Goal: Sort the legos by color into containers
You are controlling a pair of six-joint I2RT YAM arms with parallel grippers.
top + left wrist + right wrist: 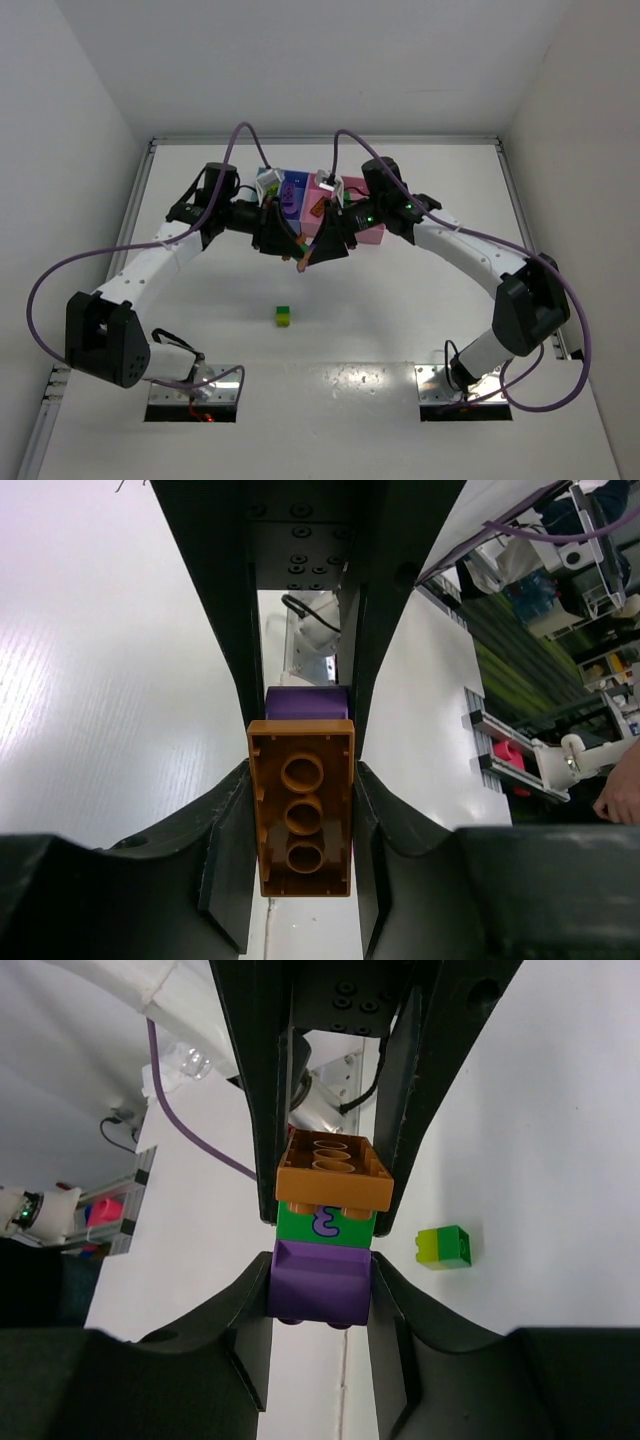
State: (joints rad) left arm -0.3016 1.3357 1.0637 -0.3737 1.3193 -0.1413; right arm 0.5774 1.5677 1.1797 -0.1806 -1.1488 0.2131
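A green-yellow brick point(284, 317) lies alone, well short of the bins point(372, 237). Just before them, the left gripper point(302, 780) clamps an orange brick point(303, 850). The right wrist view shows the green brick point(325, 1222) joining it to the purple brick point(318, 1290), which the right gripper point(322, 1260) clamps.

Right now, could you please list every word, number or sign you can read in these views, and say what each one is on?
"3": purple figure on the green brick, between the orange brick and the purple brick; it appears turned round, so I am not certain.
Nothing else can be read; any marks on the containers are too small in the top view.
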